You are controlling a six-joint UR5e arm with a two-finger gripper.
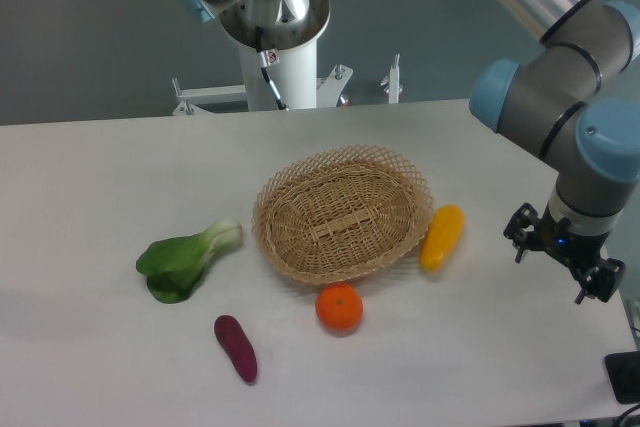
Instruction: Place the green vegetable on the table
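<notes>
The green vegetable (187, 258) lies flat on the table (90, 177), left of the wicker basket, its dark leaves toward the front left and its pale stem end toward the basket. My gripper (560, 265) hangs at the far right, past the yellow vegetable, well away from the green one. Its fingers (520, 237) stand apart with nothing between them. It is open and empty.
An empty round wicker basket (343, 213) sits mid-table. A yellow oblong vegetable (441, 237) lies by its right rim, an orange (339, 307) at its front, a purple oblong vegetable (236, 348) to the front left. The arm's base (275, 37) stands behind the table.
</notes>
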